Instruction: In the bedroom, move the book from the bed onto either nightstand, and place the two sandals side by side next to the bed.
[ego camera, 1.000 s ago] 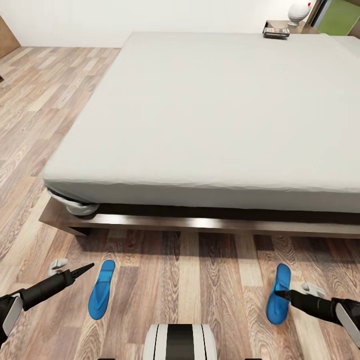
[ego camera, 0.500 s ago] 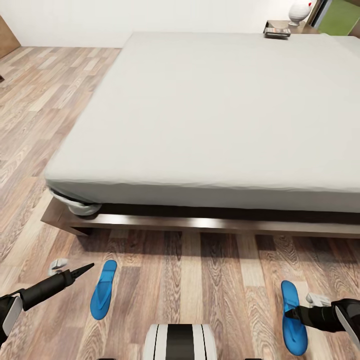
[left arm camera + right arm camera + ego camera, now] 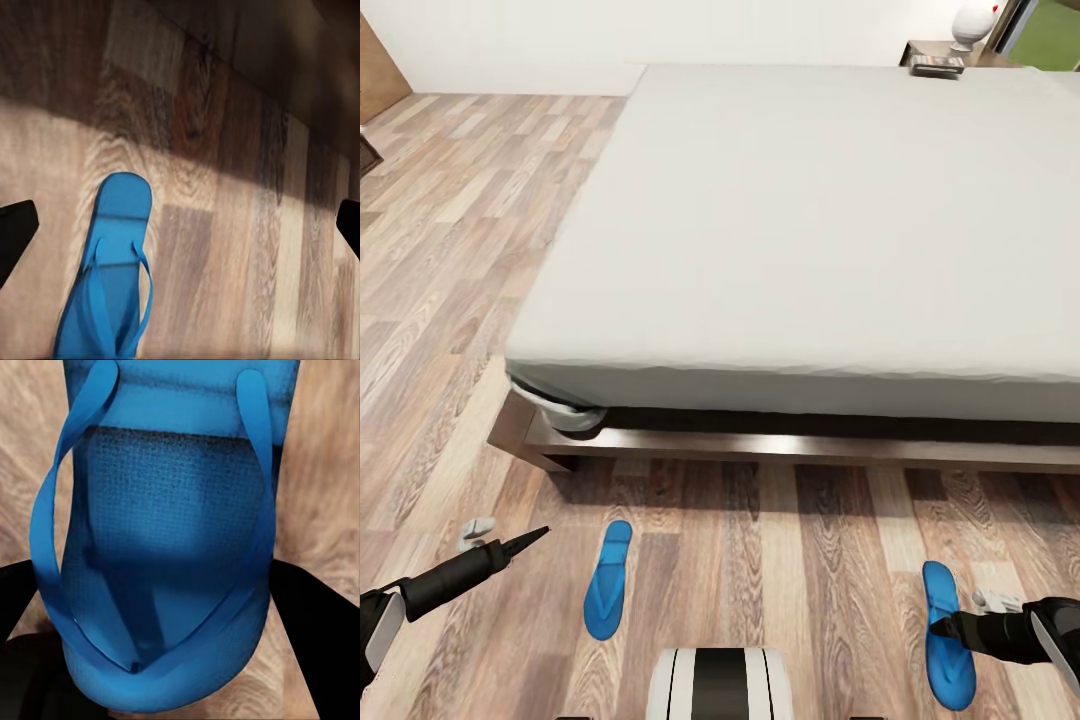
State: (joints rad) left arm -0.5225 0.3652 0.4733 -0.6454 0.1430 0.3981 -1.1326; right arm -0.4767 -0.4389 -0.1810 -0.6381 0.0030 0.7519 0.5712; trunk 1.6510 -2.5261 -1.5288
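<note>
At the foot of the bed (image 3: 810, 230), two blue sandals were well apart, one on the plank floor and one held up off it. One sandal (image 3: 607, 579) lay free near the bed's corner, just beyond the left gripper (image 3: 532, 537). The other sandal (image 3: 946, 634) sat at the tip of the right gripper (image 3: 950, 628).

The step in hand looked to be carrying the right-hand sandal across to its mate. To do it well, I judged, the grip should stay on the toe-strap end, the sole should ride low and level, and the sandal should go down parallel to the free one, toes the same way, just beside it and near the bed frame.

From the right wrist, the sandal's (image 3: 161, 547) strap junction and sole edge sat between the two dark fingers (image 3: 311, 622), which stood at either side of the sole and appeared clamped on it.

From the left wrist, the fingers (image 3: 15, 232) sat far apart at the picture's two edges, spread wide and grasping nothing, with the free sandal (image 3: 109, 277) on the floor between and beyond them, untouched.

The book (image 3: 938, 66) lay on the nightstand (image 3: 920, 48) at the bed's far corner, beside a white rounded object (image 3: 972, 20), so that part seemed done.
</note>
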